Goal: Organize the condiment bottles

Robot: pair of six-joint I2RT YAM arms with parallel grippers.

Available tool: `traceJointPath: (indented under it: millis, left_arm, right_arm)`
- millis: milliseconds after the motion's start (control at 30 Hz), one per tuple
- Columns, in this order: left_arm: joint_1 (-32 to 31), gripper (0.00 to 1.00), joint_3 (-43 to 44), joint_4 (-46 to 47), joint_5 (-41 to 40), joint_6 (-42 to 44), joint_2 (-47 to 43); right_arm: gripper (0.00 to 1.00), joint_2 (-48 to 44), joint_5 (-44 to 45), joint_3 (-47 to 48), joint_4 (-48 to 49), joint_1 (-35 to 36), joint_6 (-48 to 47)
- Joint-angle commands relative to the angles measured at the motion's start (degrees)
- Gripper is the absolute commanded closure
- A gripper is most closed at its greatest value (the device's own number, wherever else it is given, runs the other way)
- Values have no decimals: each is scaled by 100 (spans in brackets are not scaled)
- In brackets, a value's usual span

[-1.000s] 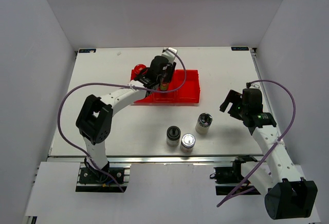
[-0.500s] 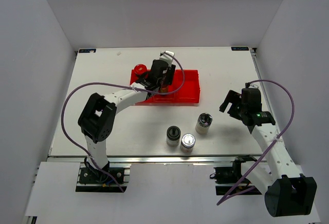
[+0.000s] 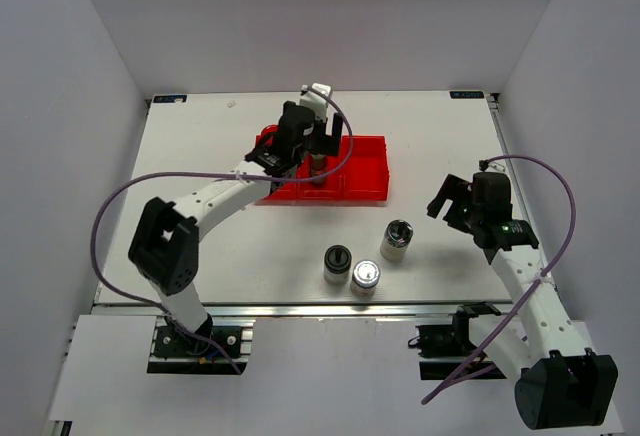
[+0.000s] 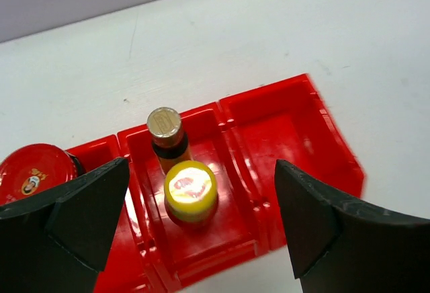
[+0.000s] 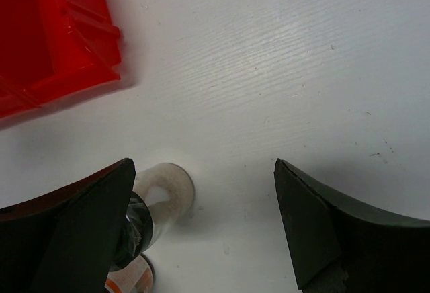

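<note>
A yellow-capped bottle (image 4: 191,192) stands upright in the middle compartment of three joined red bins (image 4: 322,125). A thin bottle (image 4: 165,132) stands just behind it in the same compartment, so close that contact cannot be ruled out. A red-lidded jar (image 4: 33,172) fills the compartment to the left. The one to the right shows only bare red plastic.

The left gripper (image 4: 200,165) hangs above the two bottles. Its jaws are spread wide, one on each side of the middle compartment, and they grasp nothing.

This looks like the moment just after a bottle is set down. To finish the step well, the arm should rise straight up until its fingers clear both caps, and only then swing away. The thin bottle looks the easier one to tip.

Outside the bins, on the white table (image 3: 200,156), three jars wait near the front edge: a black-lidded jar (image 3: 337,264), a silver-lidded jar (image 3: 365,278) just beside it, and a dark-lidded jar (image 3: 397,240) a little apart. The right gripper (image 3: 450,201) hovers near that last jar with its jaws also spread and nothing in them. It seems best placed to fetch the jar for the free compartment.
</note>
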Motion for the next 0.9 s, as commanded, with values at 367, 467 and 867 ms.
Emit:
traceJointPath:
  millis: [367, 467, 867]
  left_arm:
    - [-742, 2, -2904, -878, 1619, -1465, -3583]
    - [-1268, 2, -3608, -930, 1751, -1695, -3970]
    - [-2693, 2, -4409, -1202, 752, -1495, -3823]
  right_arm:
    - [11, -216, -385, -140, 250, -26, -80]
    - [11, -190, -420, -140, 268, -26, -115]
    - [11, -128, -420, -167, 268, -26, -124]
